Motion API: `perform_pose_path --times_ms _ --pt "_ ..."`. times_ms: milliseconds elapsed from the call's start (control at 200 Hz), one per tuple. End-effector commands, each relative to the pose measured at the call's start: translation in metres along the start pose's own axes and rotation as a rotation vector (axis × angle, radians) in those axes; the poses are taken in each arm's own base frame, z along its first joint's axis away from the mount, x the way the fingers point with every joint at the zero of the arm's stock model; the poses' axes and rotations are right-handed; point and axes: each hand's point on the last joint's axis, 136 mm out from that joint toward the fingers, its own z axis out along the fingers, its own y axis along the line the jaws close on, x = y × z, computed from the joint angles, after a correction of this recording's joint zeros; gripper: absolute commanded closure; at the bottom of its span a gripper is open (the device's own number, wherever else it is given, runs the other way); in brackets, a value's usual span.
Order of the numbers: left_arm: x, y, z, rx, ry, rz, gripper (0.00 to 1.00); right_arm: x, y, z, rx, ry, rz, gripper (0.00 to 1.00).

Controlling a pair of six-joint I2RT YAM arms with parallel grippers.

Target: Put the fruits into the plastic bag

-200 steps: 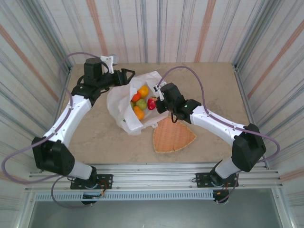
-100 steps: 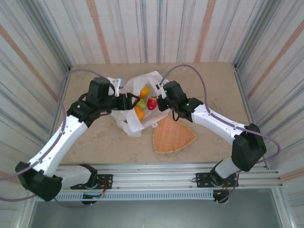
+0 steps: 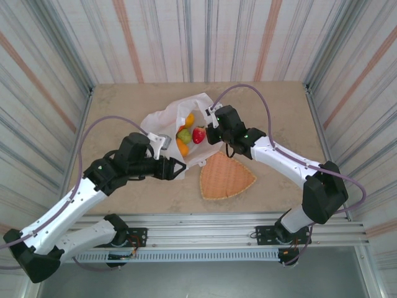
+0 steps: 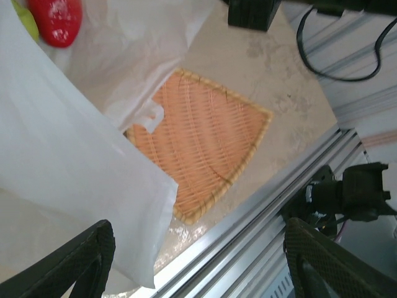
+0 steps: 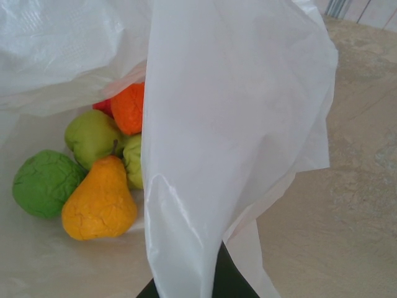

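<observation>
The white plastic bag (image 3: 162,127) lies open mid-table with the fruits inside: an orange one (image 3: 189,118), a green one (image 3: 184,135), a red one (image 3: 198,135) and another orange one (image 3: 181,147). My right gripper (image 3: 209,133) is shut on the bag's right edge and holds it up. The right wrist view looks into the bag (image 5: 236,105) at an orange pear (image 5: 99,202), a crinkled green fruit (image 5: 42,183) and a green apple (image 5: 92,136). My left gripper (image 3: 180,169) stands open at the bag's near edge; a bag corner (image 4: 68,167) hangs by its left finger (image 4: 93,261).
The tan woven tray (image 3: 226,177) lies just right of the left gripper and near the bag; it also fills the middle of the left wrist view as the tray (image 4: 205,143). The metal rail (image 4: 267,211) runs along the table's near edge.
My left arm has swung from the bag's far left side round to its near side, close to the tray. The right gripper has stayed put, holding the bag.
</observation>
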Motion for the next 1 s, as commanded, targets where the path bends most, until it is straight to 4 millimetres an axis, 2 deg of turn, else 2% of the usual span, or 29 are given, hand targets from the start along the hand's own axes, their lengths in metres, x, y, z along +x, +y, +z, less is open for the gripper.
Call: perform_pose_path --times_ms 0,205,531,726,852,997 --pt "0.003 0.005 0.006 -0.021 -0.006 -0.012 0.25 -0.001 -0.001 -0.007 -0.009 -0.018 0.037 1.00" --pt "0.009 0.017 0.018 -0.070 0.027 -0.022 0.29 0.002 -0.005 -0.012 0.001 -0.022 0.036 1.00" --pt "0.015 0.030 -0.006 -0.147 -0.010 -0.026 0.30 0.005 -0.008 -0.009 -0.001 -0.016 0.049 1.00" --pt "0.031 0.032 0.012 -0.124 0.078 -0.042 0.29 0.009 -0.007 -0.003 -0.005 -0.002 0.053 1.00" --pt "0.025 0.027 0.027 -0.077 0.058 -0.040 0.32 0.010 -0.007 -0.003 -0.006 0.003 0.055 1.00" --pt "0.016 0.024 0.041 -0.045 0.030 -0.042 0.43 0.010 -0.009 -0.005 0.003 0.004 0.052 1.00"
